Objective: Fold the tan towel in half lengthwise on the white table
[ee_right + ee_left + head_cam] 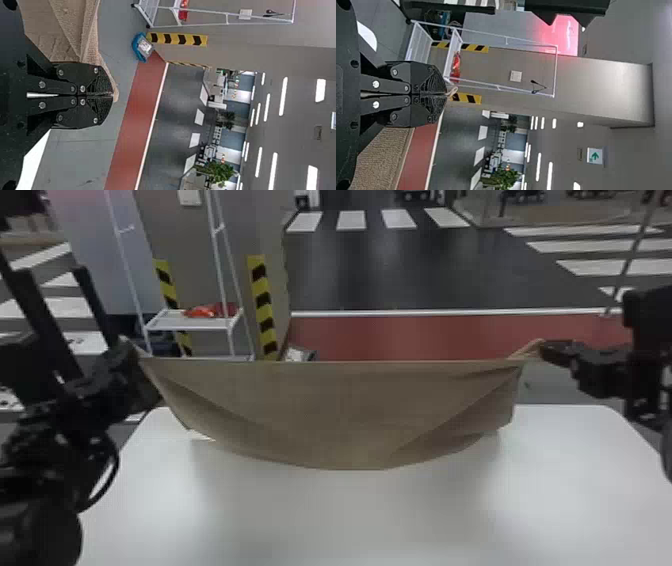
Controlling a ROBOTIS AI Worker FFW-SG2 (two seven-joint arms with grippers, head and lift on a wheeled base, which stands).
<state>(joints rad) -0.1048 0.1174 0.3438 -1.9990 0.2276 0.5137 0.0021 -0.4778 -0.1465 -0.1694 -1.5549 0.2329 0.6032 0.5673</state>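
Note:
The tan towel [340, 410] hangs stretched between both grippers above the far part of the white table [350, 515], its top edge nearly straight and its lower edge sagging in a curve. At the towel's left upper corner is my left gripper [127, 352]; in the left wrist view the left gripper [446, 95] is shut on a small bit of cloth. My right gripper [542, 346] holds the right upper corner. In the right wrist view, the right gripper [113, 95] is shut with the towel [59, 27] pinched at its tips. Whether the lower edge touches the table cannot be told.
Beyond the table stand a white wire rack [192, 321] with a red item on its shelf and a pillar with yellow-black strips [262, 307]. A small container [143, 46] lies on the floor behind the table.

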